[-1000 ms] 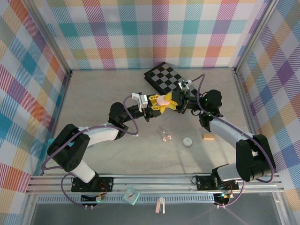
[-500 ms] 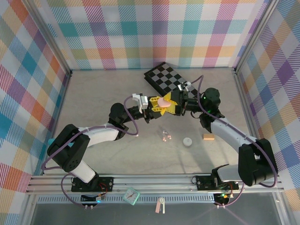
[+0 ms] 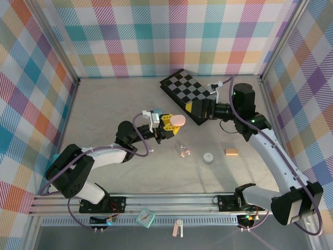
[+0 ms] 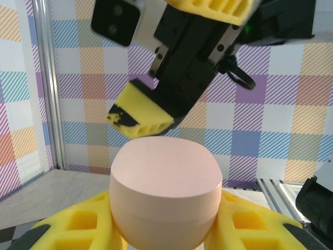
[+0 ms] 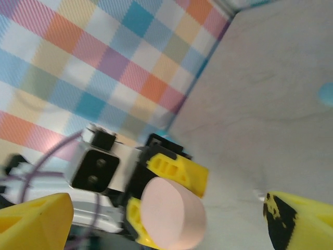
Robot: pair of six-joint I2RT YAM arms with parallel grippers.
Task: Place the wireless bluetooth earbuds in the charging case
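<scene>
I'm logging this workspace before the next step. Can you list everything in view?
pink case: one, pink, mid-table, held in the left hand
earbuds: small cluster, count unclear, pale, on the table nearer the arm bases than the case
white round piece: one, white, on the table right of the earbuds
orange piece: one, orange, on the table further right
checkerboard: one, black and white, at the back of the table
teal object: one, teal, in front of the arm bases
pale object: one, whitish, right of the teal object
left hand: one, yellow fingers, shut on the pink case
right hand: one, yellow fingers, open, at the checkerboard's near edge
</scene>
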